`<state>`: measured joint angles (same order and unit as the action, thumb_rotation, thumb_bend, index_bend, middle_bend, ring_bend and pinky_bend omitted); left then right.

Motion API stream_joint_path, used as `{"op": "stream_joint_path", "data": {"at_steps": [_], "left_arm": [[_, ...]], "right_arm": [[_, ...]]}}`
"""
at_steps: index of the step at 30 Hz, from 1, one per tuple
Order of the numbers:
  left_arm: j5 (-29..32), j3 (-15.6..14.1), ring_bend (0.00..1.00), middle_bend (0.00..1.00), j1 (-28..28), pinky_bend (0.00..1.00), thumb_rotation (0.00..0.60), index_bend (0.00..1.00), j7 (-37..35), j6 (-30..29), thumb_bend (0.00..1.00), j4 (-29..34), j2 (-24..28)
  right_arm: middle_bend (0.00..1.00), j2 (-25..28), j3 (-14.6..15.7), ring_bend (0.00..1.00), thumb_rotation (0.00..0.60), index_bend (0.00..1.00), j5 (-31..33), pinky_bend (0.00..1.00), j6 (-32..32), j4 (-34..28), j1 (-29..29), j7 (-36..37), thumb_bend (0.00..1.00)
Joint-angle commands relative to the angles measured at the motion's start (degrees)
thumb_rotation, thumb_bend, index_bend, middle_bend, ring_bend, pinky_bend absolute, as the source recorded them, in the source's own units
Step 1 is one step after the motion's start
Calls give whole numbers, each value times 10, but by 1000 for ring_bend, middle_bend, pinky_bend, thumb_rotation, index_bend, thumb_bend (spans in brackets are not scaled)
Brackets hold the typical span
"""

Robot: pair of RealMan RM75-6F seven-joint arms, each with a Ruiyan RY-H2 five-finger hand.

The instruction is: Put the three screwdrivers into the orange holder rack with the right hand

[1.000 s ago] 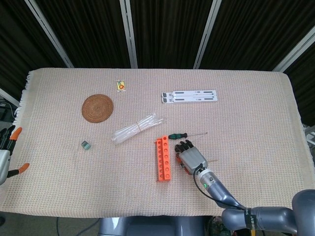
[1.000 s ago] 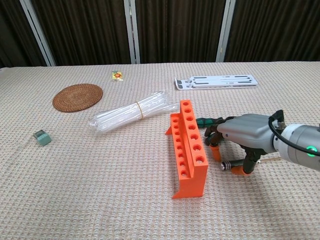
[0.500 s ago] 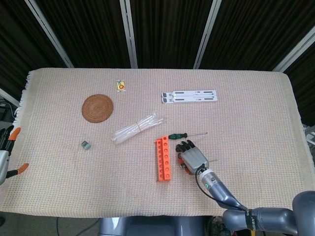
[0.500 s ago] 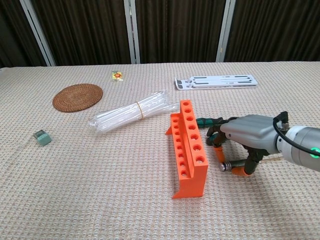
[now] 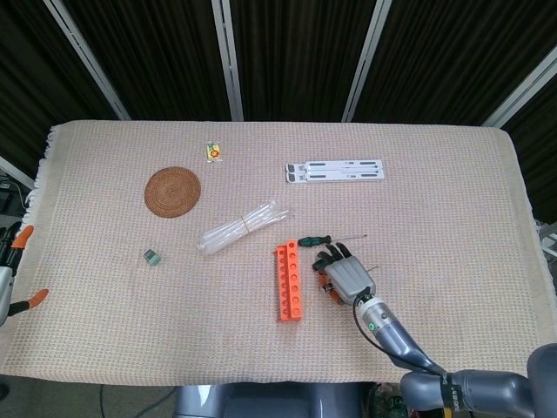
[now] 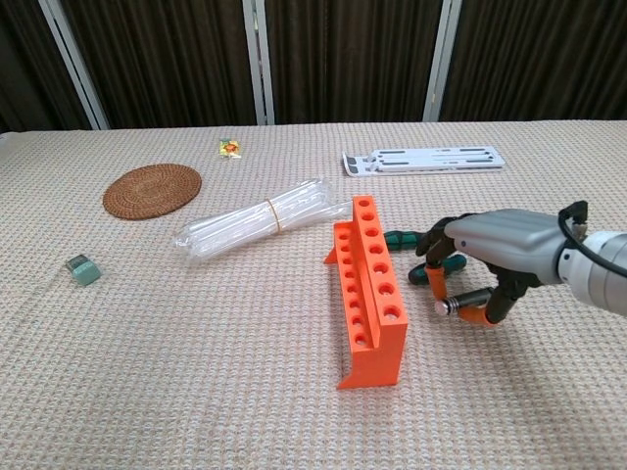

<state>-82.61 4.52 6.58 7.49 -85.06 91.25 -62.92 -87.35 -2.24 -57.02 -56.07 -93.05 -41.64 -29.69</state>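
Black-handled screwdriver (image 6: 468,310) butt toward rack (image 6: 370,284)

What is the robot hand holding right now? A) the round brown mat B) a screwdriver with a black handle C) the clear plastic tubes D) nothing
B: in the chest view the right hand pinches a black-handled screwdriver just right of the orange rack.
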Motion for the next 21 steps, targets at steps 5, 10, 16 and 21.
{"op": "stream_joint_path", "data": {"at_steps": [5,10,16,21], "left_arm": [[-1,1,0,0,-1,0,600,0,2,-5,60,3,2],[-1,1,0,0,-2,0,600,0,3,-6,61,7,4],[-10,-3,0,0,0,0,600,0,12,-3,61,17,7],[-27,-10,0,0,2,0,600,0,20,-4,62,24,9]], "right_arm": [[141,87,-41,0,600,545,-23,0,35,-71,24,161,474],[141,147,-68,0,600,549,-48,0,89,-106,36,301,475],[150,202,-98,0,600,552,-125,0,133,-130,59,490,478],[151,233,-110,0,600,554,-217,0,139,-148,75,650,484]]}}
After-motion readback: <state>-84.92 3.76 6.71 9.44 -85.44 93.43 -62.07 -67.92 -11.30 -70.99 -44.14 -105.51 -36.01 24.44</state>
